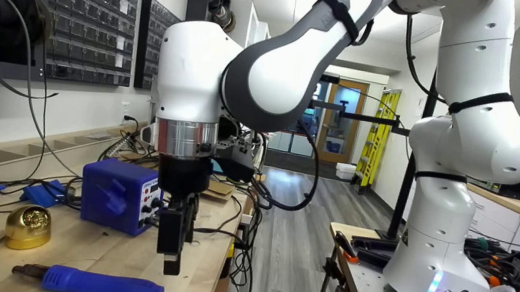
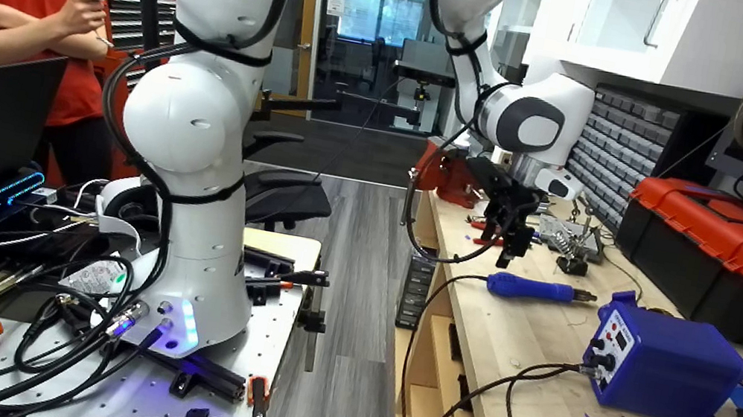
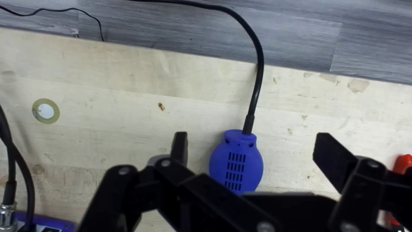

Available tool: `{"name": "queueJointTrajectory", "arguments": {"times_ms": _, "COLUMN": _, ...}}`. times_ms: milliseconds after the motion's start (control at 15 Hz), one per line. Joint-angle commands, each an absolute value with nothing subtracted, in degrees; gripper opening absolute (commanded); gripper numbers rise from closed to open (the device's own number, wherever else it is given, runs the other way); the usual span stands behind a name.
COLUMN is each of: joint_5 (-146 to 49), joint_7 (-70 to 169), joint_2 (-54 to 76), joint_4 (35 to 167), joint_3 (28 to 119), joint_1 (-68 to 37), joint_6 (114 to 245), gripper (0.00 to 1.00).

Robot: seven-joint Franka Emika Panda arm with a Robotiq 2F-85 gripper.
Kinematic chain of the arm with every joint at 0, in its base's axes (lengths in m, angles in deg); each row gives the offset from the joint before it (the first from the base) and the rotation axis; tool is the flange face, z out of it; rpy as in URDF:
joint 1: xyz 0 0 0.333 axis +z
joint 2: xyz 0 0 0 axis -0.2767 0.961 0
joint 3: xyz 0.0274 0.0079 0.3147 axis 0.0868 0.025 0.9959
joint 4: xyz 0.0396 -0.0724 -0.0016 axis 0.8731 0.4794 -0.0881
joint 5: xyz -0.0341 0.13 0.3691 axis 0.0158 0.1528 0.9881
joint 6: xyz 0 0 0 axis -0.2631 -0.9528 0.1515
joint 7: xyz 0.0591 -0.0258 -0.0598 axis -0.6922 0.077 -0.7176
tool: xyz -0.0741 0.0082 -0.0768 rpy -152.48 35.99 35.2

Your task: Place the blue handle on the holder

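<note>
While the arm (image 1: 278, 85) arches outward, its gripper (image 3: 252, 147), spread wide, points down above the blue handle (image 1: 102, 288).

The blue handle (image 1: 102, 288), dark at its narrow tip, lies flat on the tabletop (image 2: 547, 332), its corded end toward the edge. Apart from it stands the holder (image 2: 672, 372), an upright dark-blue box with black knobs on a white panel.

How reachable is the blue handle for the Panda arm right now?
Probably yes: the tool hangs open above the bench, and in the wrist view the vented end of the blue handle shows between its fingers. Nothing visible blocks the way down; the holder stands apart.
</note>
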State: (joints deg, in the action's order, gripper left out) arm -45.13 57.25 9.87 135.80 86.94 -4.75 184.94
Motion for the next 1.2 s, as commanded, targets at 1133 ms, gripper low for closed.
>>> {"name": "queueJointTrajectory", "arguments": {"times_ms": 1133, "joint_5": -46.8, "joint_7": 53.3, "joint_2": 29.6, "joint_4": 111.3, "joint_3": 84.5, "joint_1": -3.6, "joint_6": 180.4, "gripper": 1.00}}
